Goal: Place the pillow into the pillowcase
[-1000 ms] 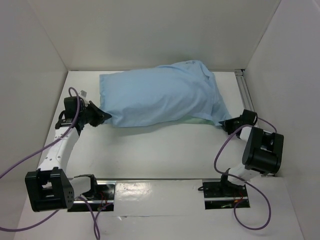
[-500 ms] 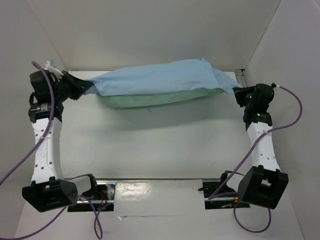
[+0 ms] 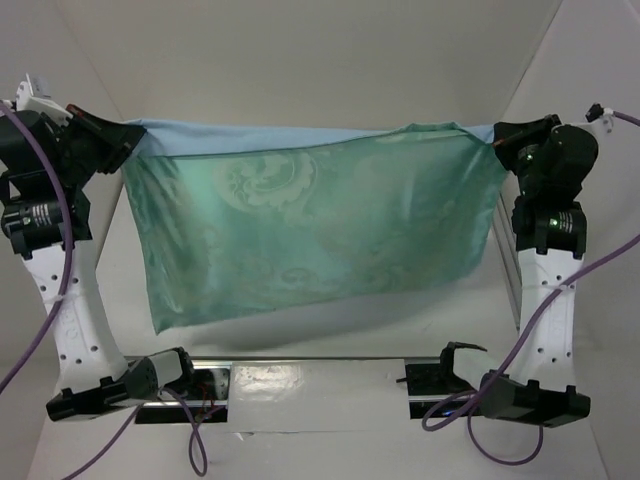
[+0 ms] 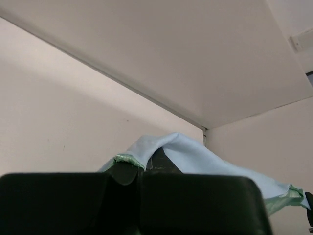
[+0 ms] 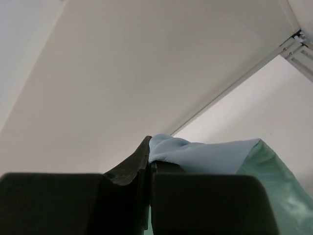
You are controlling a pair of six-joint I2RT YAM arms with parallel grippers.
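Could not make out the pillow in any view; could not tell whether anything lay inside the pillowcase [image 3: 310,235]. Saw cloth draped over the fingertips [image 4: 124,172] in both wrist views, with the pinch points themselves covered. Lost most of the table [image 3: 330,335] behind the hanging sheet, save a bare strip under the lower hem.

Found the left gripper [image 3: 118,140] clamped tight on the upper left corner of the cloth, and the right gripper [image 3: 497,140] clamped tight on the upper right corner. Hung stretched between the two pincers and below them, sea-green patterned face toward the top camera, a light blue band along the top edge, lower hem loose.

Lay a second before as a plump blue bundle on the table, both pincers low at its ends. Sagged half lifted half a second before. Now raised high and spread flat, both arms upright.

Noted purple cables [image 3: 67,240] trailing along each arm, an aluminium rail [image 5: 296,46] past the right pincer, and white walls [image 3: 300,60] all round.
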